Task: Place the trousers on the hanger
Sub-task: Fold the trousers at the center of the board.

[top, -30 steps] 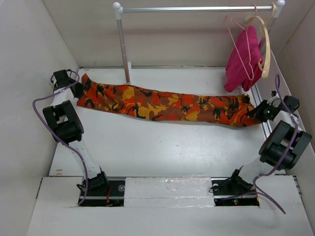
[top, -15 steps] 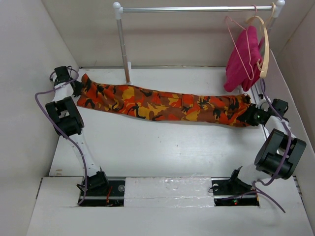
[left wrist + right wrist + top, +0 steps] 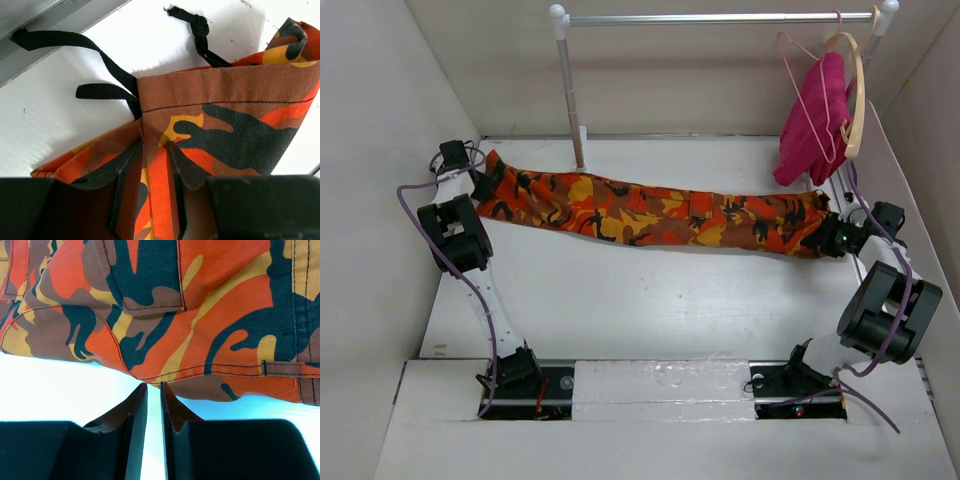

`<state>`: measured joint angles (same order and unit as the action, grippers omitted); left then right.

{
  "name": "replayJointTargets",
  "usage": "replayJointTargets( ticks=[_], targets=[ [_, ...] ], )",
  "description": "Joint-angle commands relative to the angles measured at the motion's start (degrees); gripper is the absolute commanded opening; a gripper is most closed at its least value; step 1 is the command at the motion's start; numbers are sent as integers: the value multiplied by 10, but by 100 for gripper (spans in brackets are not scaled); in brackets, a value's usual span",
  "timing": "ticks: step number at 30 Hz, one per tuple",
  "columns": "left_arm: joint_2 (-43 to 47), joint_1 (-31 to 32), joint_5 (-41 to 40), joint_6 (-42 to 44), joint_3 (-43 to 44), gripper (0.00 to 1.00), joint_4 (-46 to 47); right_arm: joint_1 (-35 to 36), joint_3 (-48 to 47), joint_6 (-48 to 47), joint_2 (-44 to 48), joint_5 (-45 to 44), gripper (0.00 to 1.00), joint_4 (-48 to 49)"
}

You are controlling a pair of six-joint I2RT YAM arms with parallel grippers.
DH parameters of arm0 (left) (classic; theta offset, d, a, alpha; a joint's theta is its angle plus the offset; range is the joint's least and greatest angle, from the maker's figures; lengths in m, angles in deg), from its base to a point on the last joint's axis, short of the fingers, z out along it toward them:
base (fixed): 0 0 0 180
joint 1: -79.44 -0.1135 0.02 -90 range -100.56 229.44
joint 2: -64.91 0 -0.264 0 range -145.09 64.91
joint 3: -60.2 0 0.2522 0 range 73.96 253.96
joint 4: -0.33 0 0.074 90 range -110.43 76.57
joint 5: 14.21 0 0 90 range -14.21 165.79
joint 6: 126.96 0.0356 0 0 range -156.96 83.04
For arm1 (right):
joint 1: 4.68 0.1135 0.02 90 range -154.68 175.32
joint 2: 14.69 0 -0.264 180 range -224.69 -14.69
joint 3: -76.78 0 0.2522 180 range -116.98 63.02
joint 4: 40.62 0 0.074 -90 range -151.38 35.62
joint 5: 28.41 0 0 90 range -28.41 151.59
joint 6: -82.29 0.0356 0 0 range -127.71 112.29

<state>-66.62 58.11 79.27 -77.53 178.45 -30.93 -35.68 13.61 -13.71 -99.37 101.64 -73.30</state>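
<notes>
The camouflage trousers (image 3: 650,215) lie stretched flat across the table from left to right. My left gripper (image 3: 480,183) is at their left end, the cuff. In the left wrist view its jaws (image 3: 155,145) are still partly open over the orange cloth (image 3: 225,130), with black drawstrings (image 3: 100,45) trailing beyond. My right gripper (image 3: 832,235) sits at the waist end. Its fingertips (image 3: 153,385) stand a narrow gap apart just short of the trousers' hem (image 3: 200,315), with only bare table between them. The pink wire hanger (image 3: 807,85) hangs on the rail at the far right.
A metal rail (image 3: 720,18) on a post (image 3: 570,100) spans the back. A magenta cloth (image 3: 815,120) and a pale wooden hanger (image 3: 860,90) hang beside the pink hanger. White walls close in on both sides, close to each arm.
The right gripper has opened a little and its arm has shifted, elbow drawn nearer. The left arm has edged in toward the cuff and its jaws have narrowed a little over the cloth.
</notes>
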Motion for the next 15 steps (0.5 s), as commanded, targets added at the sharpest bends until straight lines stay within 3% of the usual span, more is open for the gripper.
replayJointTargets(
  ticks=[1, 4, 7, 15],
  targets=[
    [6, -6, -29, -4, 12, 23, -24, 2, -18, -15, 0, 7, 22, 4],
    [10, -6, -29, -5, 4, 16, -12, 8, -16, -16, -1, 7, 22, 5],
    [25, -6, -22, -12, -9, 1, 1, 8, -15, -16, 0, 7, 22, 5],
    [115, -6, -29, 0, -57, 0, 27, 25, -3, -22, 5, -3, 21, 5]
  ],
)
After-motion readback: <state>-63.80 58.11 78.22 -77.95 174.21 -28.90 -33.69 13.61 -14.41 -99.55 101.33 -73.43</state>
